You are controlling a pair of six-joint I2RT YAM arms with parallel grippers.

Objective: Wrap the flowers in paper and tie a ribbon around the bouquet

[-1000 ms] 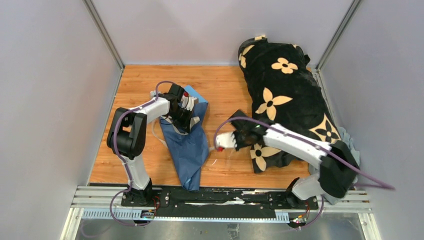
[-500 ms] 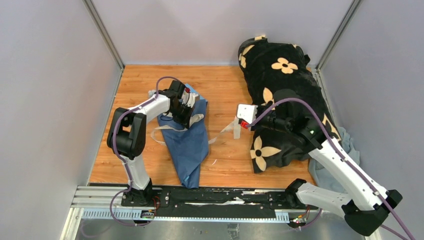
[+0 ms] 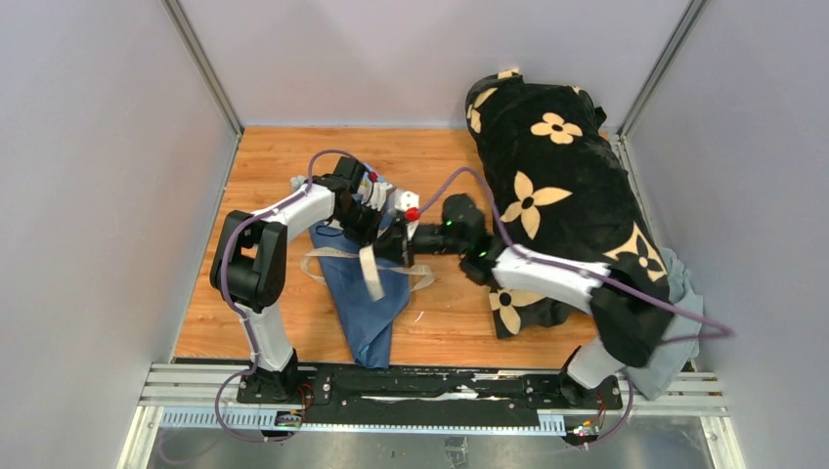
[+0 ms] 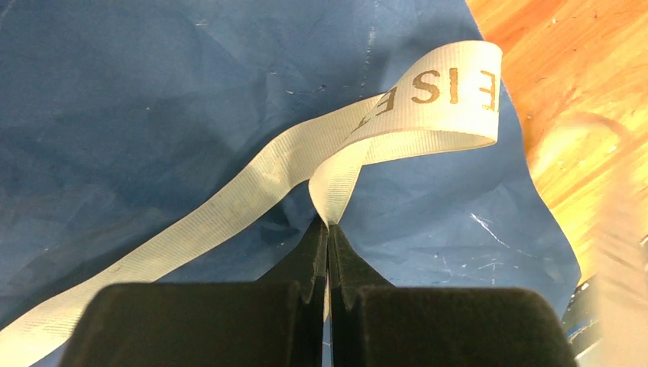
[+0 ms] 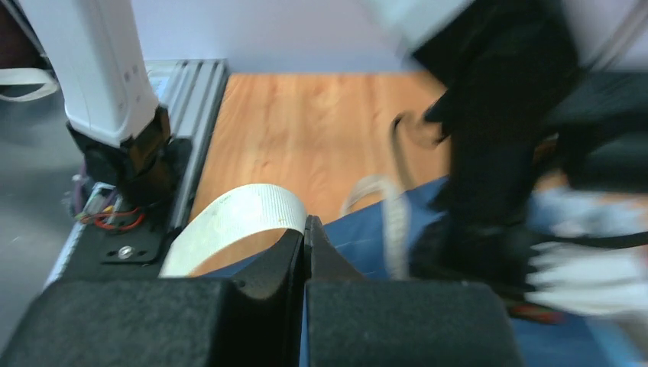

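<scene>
In half a sec. the right gripper (image 5: 304, 229) had swung left from the flowered blanket (image 3: 567, 186) to meet the left gripper (image 4: 328, 233) over the bouquet (image 3: 370, 311), left of centre. Both were closed tight, each pinching the ribbon (image 4: 428, 115): crossing ends for the knot, prob.

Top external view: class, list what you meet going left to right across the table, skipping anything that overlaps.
In order: left arm's elbow → paper-wrapped bouquet → black flower-print blanket → grey-blue cloth.
</scene>
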